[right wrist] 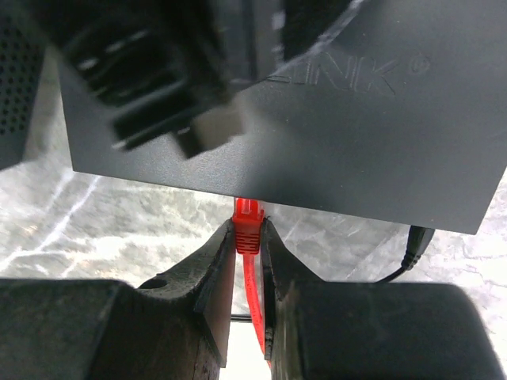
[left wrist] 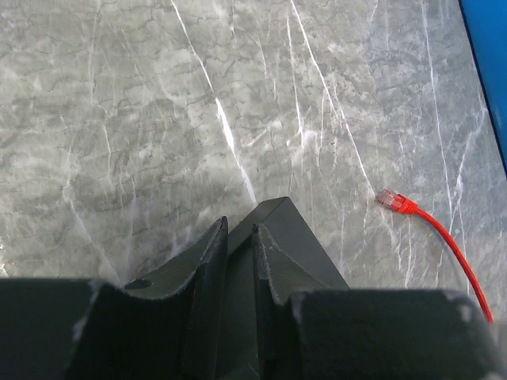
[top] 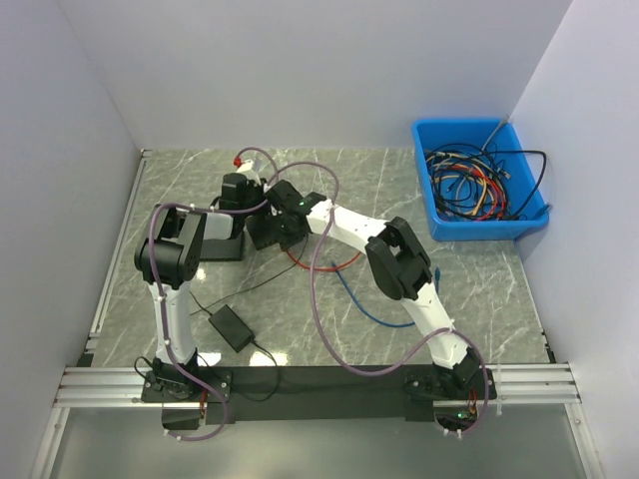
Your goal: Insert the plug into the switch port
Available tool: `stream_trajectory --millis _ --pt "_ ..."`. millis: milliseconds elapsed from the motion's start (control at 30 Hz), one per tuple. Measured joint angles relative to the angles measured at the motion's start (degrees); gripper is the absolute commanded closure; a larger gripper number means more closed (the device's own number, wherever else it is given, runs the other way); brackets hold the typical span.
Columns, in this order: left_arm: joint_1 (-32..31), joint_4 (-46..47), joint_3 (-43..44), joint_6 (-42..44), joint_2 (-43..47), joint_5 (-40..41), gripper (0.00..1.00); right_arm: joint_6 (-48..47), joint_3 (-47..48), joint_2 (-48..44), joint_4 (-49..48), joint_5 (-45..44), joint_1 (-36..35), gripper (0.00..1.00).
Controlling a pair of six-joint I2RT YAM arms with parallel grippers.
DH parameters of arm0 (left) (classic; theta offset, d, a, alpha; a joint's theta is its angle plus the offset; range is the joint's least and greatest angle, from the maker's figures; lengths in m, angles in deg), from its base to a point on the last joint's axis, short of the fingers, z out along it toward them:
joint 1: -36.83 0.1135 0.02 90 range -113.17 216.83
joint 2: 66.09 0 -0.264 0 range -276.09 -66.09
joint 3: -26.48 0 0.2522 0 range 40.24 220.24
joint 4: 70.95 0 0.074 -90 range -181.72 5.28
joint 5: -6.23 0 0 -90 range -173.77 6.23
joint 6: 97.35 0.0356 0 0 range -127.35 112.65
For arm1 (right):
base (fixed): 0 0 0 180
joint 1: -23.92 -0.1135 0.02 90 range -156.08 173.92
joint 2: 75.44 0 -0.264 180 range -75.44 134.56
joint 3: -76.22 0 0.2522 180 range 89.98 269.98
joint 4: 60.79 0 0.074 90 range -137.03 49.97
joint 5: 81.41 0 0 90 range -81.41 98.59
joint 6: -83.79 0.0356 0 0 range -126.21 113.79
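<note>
— Grey marble table (top: 479, 289), top view, entry one: what stood on it?

— One black switch (top: 222, 246), far left. The left arm (top: 170, 261) and right arm (top: 399, 261) met over it. One red cable (top: 344, 261) was looped just right of it. A blue bin (top: 431, 215) of leads sat far right and a black adapter (top: 232, 327) near left. The jaws were too small to read there.

— Left wrist view?

— Left gripper (left wrist: 240, 233): jaws narrow, clamped on an edge of the switch; I judged it was bracing it. One spare connector (left wrist: 394, 202), red and apparently the cable's other end, lay on the marble to the right, well apart.

— Right wrist view?

— Right gripper (right wrist: 247, 237): jaws narrow, pinching the red plug (right wrist: 247, 215) by its body. Its tip pointed away, at the switch's near edge. I could not tell whether it was touching or just beneath.

— Progress?

— By my judgement the pick-up and bracing were done and the plug had been brought to the switch. No port was seen receiving it, so lining up and pushing home remained.
</note>
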Motion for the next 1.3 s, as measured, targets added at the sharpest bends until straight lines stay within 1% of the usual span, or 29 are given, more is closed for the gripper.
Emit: stream_trajectory --millis 167,300,533,700,800,900,933,1033,1200,1233,1300 --pt "0.0 0.3 0.1 0.2 0.0 0.0 0.76 2.6 0.3 0.2 -0.3 2.2 1.2 1.00" --pt "0.0 1.5 0.2 0.4 0.0 0.0 0.76 4.8 4.0 2.4 1.0 2.6 2.2 1.00" --pt "-0.4 0.9 0.2 -0.9 -0.1 -3.9 0.76 8.0 12.4 7.7 -0.3 -0.4 6.3 1.00" --pt "-0.6 0.7 0.2 -0.9 -0.1 -5.4 0.75 8.9 13.0 8.3 -1.6 -1.0 8.0 1.00" --pt "-0.6 0.7 0.2 -1.0 -0.1 -5.4 0.72 8.9 13.0 8.3 -1.6 -1.2 8.0 1.00" --pt "-0.5 1.3 -0.2 -1.0 0.0 -5.3 0.67 8.9 12.9 8.3 -1.7 -1.2 8.0 1.00" --pt "-0.5 1.9 -0.7 -1.1 0.3 -5.1 0.62 8.9 12.9 8.3 -1.7 -1.2 8.0 0.99" --pt "-0.3 2.9 -5.3 -1.6 4.2 -2.9 0.57 9.0 12.9 8.3 -1.7 -1.2 8.0 0.99" --pt "-0.9 0.1 -14.3 -3.3 12.3 -0.4 0.55 9.4 12.9 8.6 -3.8 -2.4 8.4 0.98" --pt "-1.1 -0.4 -15.7 -3.7 14.0 0.2 0.55 9.6 13.0 8.7 -4.1 -2.5 8.5 0.96" --pt "-1.3 -1.1 -17.5 -4.4 16.8 1.6 0.55 9.8 13.5 9.1 -4.3 -2.6 9.0 0.95"
